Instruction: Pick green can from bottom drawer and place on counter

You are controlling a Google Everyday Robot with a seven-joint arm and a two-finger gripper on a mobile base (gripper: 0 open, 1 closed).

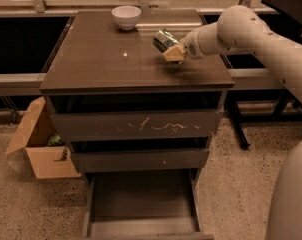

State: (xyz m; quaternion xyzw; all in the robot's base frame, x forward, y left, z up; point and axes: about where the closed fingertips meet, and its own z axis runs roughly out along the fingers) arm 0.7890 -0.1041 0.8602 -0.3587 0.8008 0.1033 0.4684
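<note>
The green can (pixel 163 40) is shiny green and silver and lies tilted in my gripper (pixel 171 49), just above the right part of the counter (pixel 111 59). The gripper is opening on the can, with tan fingers (pixel 175 54) around its right end. The white arm reaches in from the right. The bottom drawer (pixel 141 204) stands pulled out below the cabinet, and its tray shows nothing inside.
A white bowl (pixel 126 17) stands at the counter's back edge. The top drawer front (pixel 141 126) has pale scratches. An open cardboard box (pixel 38 144) sits on the floor at the left. A dark table leg (pixel 238 124) stands to the right.
</note>
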